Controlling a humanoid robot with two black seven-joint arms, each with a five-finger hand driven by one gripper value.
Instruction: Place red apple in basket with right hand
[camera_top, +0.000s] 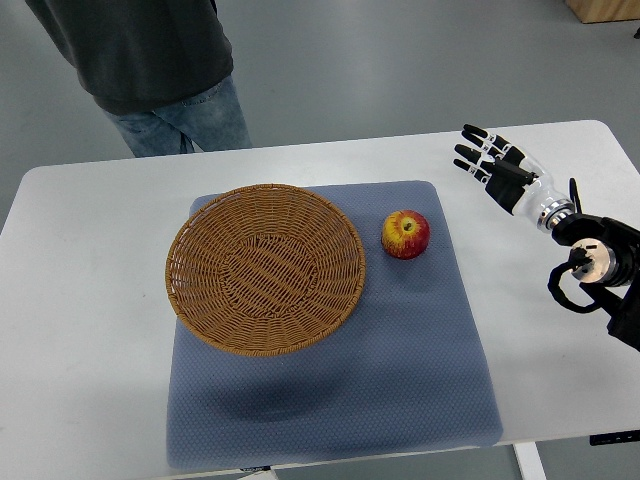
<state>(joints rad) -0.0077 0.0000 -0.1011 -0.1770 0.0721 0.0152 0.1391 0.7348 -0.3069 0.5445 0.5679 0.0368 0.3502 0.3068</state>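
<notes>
**Apple not yet picked up; right hand hovers off to the side**

The red apple sits on the blue mat, just beside the right rim of the basket and not touching it. The basket, a shallow wicker bowl, lies on the left part of the same mat and holds nothing. So, judging from how things lie, no part of the job is done: the reach, the grasp, the lift, the carry over the rim and the release are all left.

The right hand is well to the right of the apple and a little farther back, over the bare white desk, beyond the mat's right edge. Its fingers are stretched out straight and slightly spread, pointing toward the apple's side of the desk, and it holds nothing. The left hand does not show.

Room for moving looks generous. Between the hand and the apple there is only open desk and mat, nothing to knock. The apple has free space to its right, front and back; only its left side is crowded by the basket rim, so a grasp from the right or from above seems easiest. A person stands behind the desk's far edge, back from the basket, clear of the likely path.
</notes>
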